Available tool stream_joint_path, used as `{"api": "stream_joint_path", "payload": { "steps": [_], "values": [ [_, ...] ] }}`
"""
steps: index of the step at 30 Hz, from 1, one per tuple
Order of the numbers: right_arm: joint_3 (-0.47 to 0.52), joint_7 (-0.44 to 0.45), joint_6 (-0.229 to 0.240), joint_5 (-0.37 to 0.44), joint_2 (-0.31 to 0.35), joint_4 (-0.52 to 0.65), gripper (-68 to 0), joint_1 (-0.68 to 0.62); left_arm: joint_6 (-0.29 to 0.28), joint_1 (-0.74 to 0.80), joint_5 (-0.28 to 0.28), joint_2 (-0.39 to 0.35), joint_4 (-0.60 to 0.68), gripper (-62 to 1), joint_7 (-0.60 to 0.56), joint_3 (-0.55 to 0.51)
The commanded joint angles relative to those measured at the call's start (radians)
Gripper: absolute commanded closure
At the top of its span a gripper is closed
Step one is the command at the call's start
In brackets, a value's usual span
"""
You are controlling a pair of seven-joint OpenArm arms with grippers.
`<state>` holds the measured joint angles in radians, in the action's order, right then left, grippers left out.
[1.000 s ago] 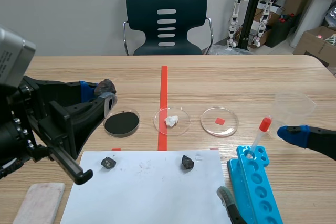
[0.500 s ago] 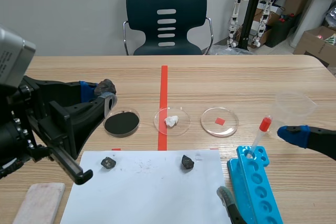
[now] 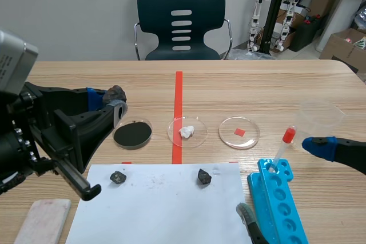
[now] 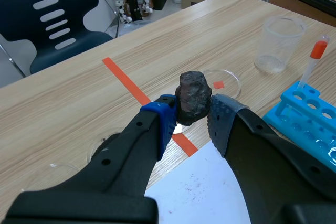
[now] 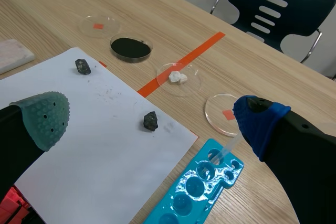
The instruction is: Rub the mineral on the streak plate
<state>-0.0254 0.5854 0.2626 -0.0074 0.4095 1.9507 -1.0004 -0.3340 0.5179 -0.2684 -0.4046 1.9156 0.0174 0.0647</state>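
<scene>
A dark, lumpy mineral [image 4: 194, 97] is pinched between the pads of my left gripper [image 4: 193, 109], which is shut on it. In the scene view the mineral [image 3: 116, 93] is held in that gripper [image 3: 108, 102] above the table's left side, beside the black dish [image 3: 132, 134]. A pale pinkish slab [image 3: 43, 221] lies at the near left corner, next to a white sheet [image 3: 160, 210] that carries faint reddish streaks. My right gripper [image 3: 283, 180] stands open low at the right, over the blue rack [image 3: 277, 198]; nothing is between its fingers [image 5: 44, 114].
Two small dark rocks [image 3: 118, 177] [image 3: 204, 176] lie on the sheet. Behind it stand a dish with white lumps [image 3: 187, 131] and a dish with a red square [image 3: 239, 132]. A red-capped dropper [image 3: 284, 148] stands in the rack. A plastic cup [image 3: 320, 117] stands behind it. A chair [image 3: 182, 21] is across the table.
</scene>
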Motion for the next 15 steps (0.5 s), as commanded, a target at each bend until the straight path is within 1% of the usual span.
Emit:
{"api": "stream_joint_path", "payload": {
  "steps": [1, 6, 9, 11, 15],
  "values": [
    [0.009, 0.016, -0.001, 0.012, -0.002, 0.025, -67.9, 0.006, 0.002, -0.003, -0.008, 0.005, 0.008, -13.2, -0.019, 0.0],
    [0.009, 0.016, -0.001, 0.012, -0.002, 0.025, -67.9, 0.006, 0.002, -0.003, -0.008, 0.005, 0.008, -13.2, -0.018, 0.0],
    [0.009, 0.016, -0.001, 0.012, -0.002, 0.025, -67.9, 0.006, 0.002, 0.001, -0.009, 0.005, 0.008, -13.2, 0.013, 0.0],
    [0.009, 0.015, -0.001, 0.012, -0.002, 0.025, -67.9, 0.006, 0.003, 0.003, -0.035, 0.005, 0.008, -13.2, 0.053, 0.0],
    [0.009, 0.015, -0.001, 0.012, -0.002, 0.025, -67.9, 0.006, 0.029, 0.003, -0.071, 0.005, 0.008, -13.2, 0.198, 0.0]
  ]
}}
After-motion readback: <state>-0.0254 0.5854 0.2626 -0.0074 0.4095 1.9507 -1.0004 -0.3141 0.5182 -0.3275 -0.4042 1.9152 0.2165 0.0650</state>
